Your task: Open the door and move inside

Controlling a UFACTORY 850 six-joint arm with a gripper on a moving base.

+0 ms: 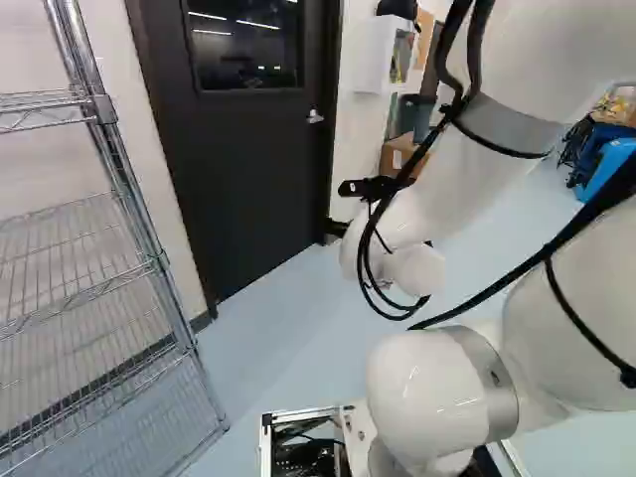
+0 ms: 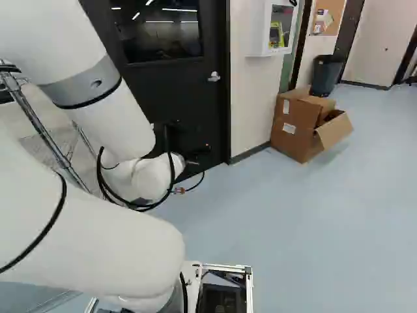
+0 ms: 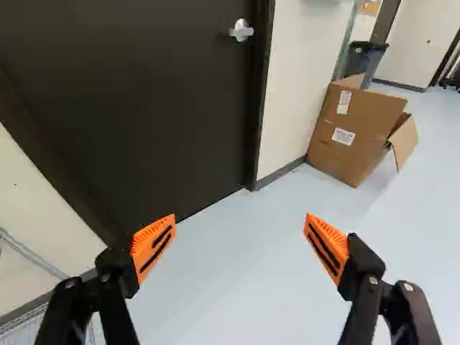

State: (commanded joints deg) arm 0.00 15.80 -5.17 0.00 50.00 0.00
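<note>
Pale blue floor (image 2: 293, 202) runs up to a closed dark door (image 1: 248, 169), directly ahead of the arm I operate from afar. My gripper (image 2: 197, 155) faces it, fingers spread wide, nothing held between them. Beyond is the silver handle (image 3: 241, 30), on the door's side nearer a cardboard box (image 3: 359, 126) (a wire rack (image 1: 147, 231) lines the left base view's left).
</note>
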